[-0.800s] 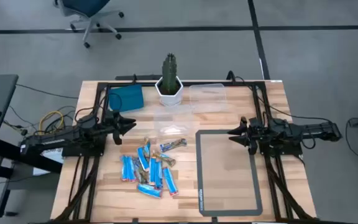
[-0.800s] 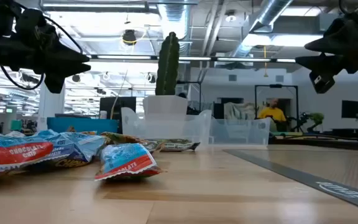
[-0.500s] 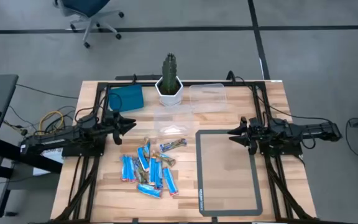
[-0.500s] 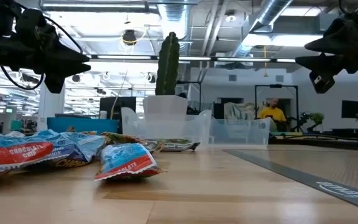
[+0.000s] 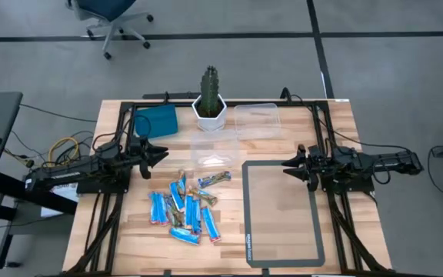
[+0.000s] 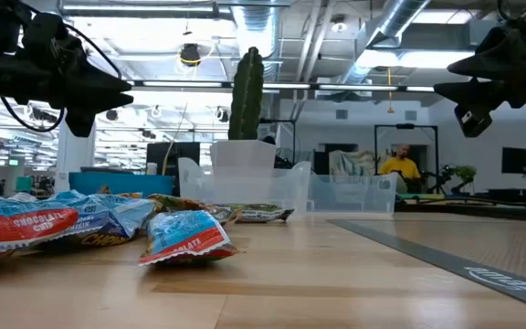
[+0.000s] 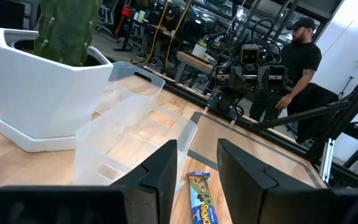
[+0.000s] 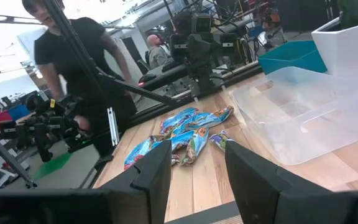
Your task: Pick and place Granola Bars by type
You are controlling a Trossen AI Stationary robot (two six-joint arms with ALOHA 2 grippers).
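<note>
High view: crinkly foil Granola Bars (image 5: 184,208) heaped on wood; left tool (image 5: 160,154) and right tool (image 5: 289,165) gape, empty.

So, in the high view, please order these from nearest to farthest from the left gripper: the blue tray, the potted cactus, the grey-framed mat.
From the left gripper:
1. Blue tray, just behind it at the table's back.
2. Potted cactus, back centre.
3. Grey-framed mat, on the right arm's side.

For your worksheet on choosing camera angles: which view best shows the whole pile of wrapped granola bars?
The high view: the pile of wrapped granola bars lies fully visible, unobstructed. The low view shows only nearest wrappers edge-on; the right wrist view a distant cluster; the left wrist one bar.
</note>
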